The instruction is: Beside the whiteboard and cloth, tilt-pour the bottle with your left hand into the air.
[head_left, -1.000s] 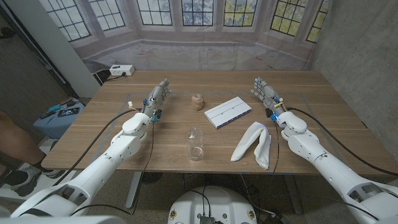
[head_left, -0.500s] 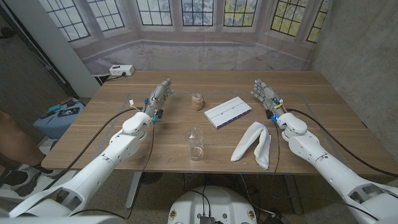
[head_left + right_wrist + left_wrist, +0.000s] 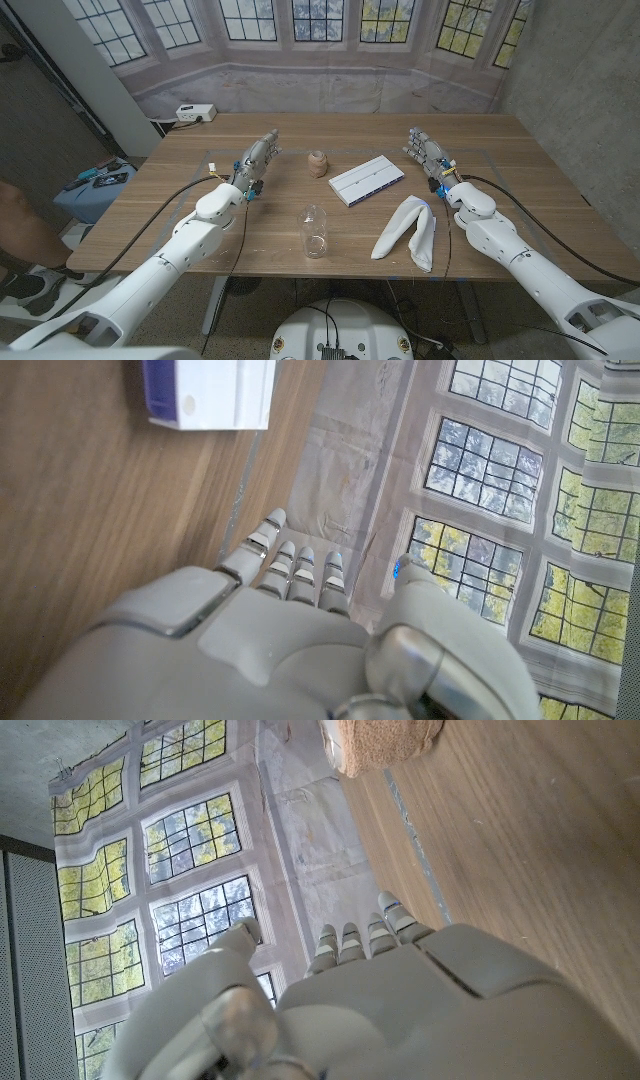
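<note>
Head view: one wooden table (image 3: 150,215) with both arms reaching onto it from the near corners.
Bottle: one clear bottle (image 3: 315,231), upright, near the front edge at the middle, untouched by either hand.
Whiteboard: one white board (image 3: 366,180), lying flat and turned at a slant, just beyond the bottle and toward the robot's right.
Cloth: one white cloth (image 3: 408,232), folded into two long lobes, near the whiteboard's front corner but apart from it, on the bottle's right.
Small brown object: one tan rounded thing (image 3: 317,162) on the far middle of the table, between the left hand and the whiteboard; the left wrist view shows it as a rough tan lump (image 3: 385,744).
Left hand: the left hand (image 3: 255,157) is at the far left of the table with fingers straight and apart, holding nothing, well apart from the bottle.
Right hand: the right hand (image 3: 425,150) is at the far right, fingers (image 3: 297,569) extended and empty, beside the whiteboard's far end (image 3: 209,392).
Open room: bare wood lies between the left hand and the bottle, and along the left side to the table's edge.
Edges: the bottle and the cloth's lower lobe both sit close to the front edge.
Also on the table: a white box (image 3: 195,113) at the far left corner.
</note>
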